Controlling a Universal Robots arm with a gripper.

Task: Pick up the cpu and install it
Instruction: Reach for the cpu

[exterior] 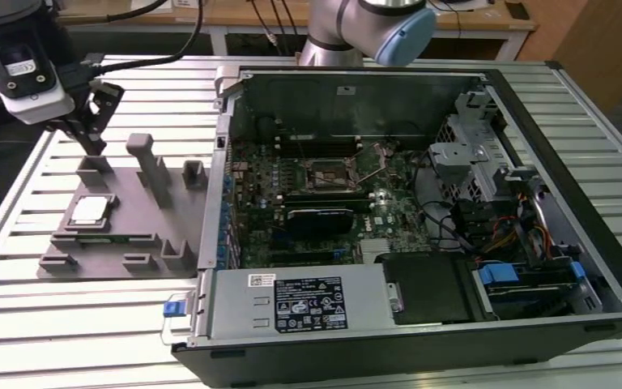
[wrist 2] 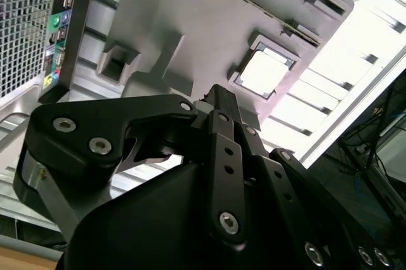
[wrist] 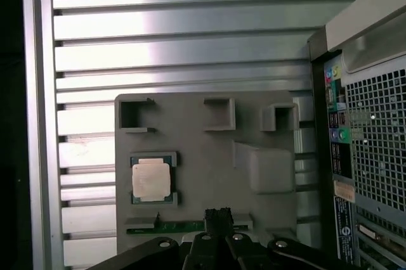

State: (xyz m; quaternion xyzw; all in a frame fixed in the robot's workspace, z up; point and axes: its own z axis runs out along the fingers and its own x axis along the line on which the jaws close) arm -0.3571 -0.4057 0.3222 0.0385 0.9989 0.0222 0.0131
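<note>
The cpu point(exterior: 90, 211) is a small silver square chip lying flat in a framed pocket of the grey fixture plate point(exterior: 127, 190), at the exterior view's left. It also appears in both wrist views, as the cpu point(wrist: 151, 179) and the brightly lit cpu point(wrist 2: 265, 70). My gripper point(exterior: 94, 146) hangs above the fixture's far end, clear of the chip, with its black fingertips point(wrist: 219, 214) together and nothing between them. The motherboard socket point(exterior: 327, 172) sits inside the open computer case point(exterior: 527, 186), with its lever raised.
Upright grey blocks point(exterior: 146, 162) stand on the fixture near the gripper. A green memory strip point(wrist: 171, 225) lies in a slot beside the chip. The case's metal wall point(exterior: 224, 162) borders the fixture. The slatted metal table point(exterior: 62, 316) extends around it.
</note>
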